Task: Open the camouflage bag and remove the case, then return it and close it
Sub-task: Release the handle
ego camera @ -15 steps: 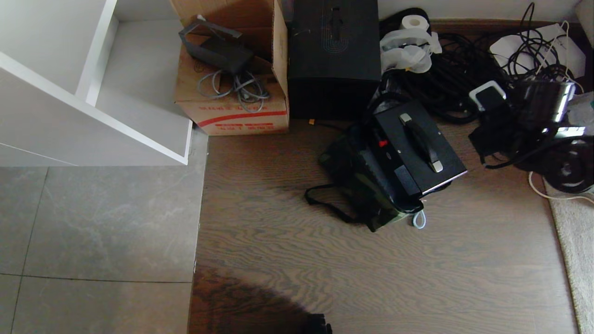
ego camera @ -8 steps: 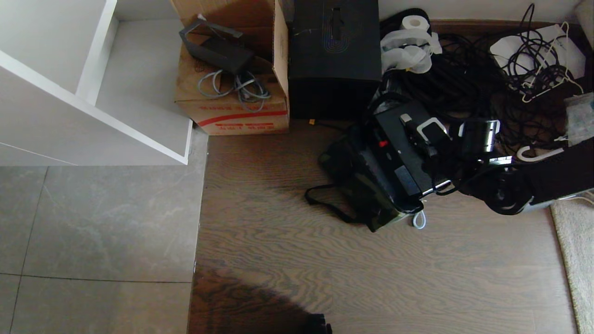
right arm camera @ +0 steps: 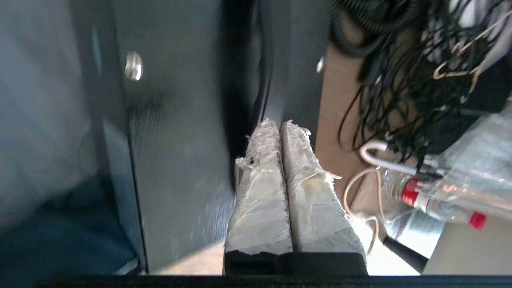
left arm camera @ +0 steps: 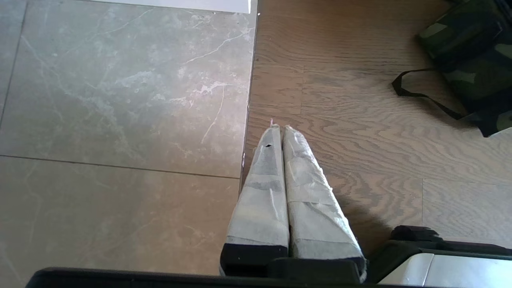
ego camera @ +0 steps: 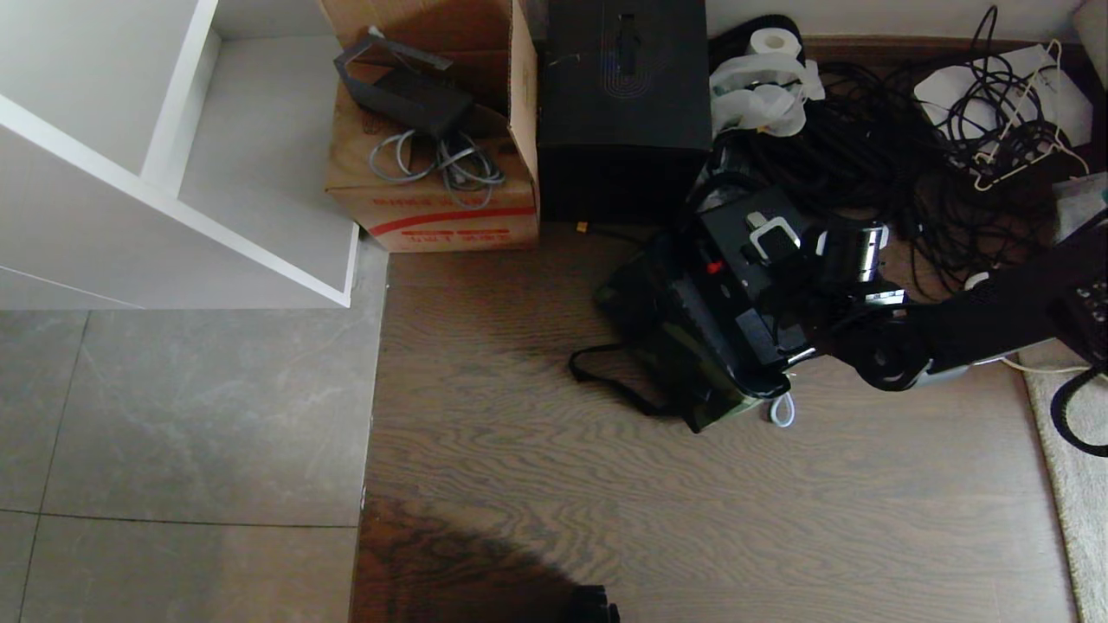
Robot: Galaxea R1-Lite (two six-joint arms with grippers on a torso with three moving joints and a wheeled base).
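The right gripper's [right arm camera: 280,122] fingers [right arm camera: 262,192] are pressed together with nothing between them, their taped tips just beside the black bar handle [right arm camera: 242,80] of the case [right arm camera: 176,132]. In the head view the right gripper [ego camera: 773,245] sits over the near right part of the case [ego camera: 736,285], its arm [ego camera: 978,324] reaching in from the right edge across the case's near right corner. A second ago that arm was well off to the right, above the heap of black cables [ego camera: 874,164]; half a second ago it had come partway in; now it covers most of the handle, which was then in full view.

The case itself has not shifted: it lies tilted on top of the open camouflage bag [ego camera: 692,381], on the wooden floor [ego camera: 606,484], with the bag's black strap [ego camera: 606,381] looping out to the left and a small white loop [ego camera: 782,408] at its near corner. Behind them the tall black box [ego camera: 623,104] and the cardboard carton [ego camera: 433,173] stand where they stood, with the white shelf unit [ego camera: 173,173] at far left.

The left gripper's [left arm camera: 279,127] fingers [left arm camera: 260,200] are likewise closed flat against each other, empty, hanging above the seam between grey tile [left arm camera: 120,120] and wood, with a corner of the camouflage bag [left arm camera: 468,60] in its view.
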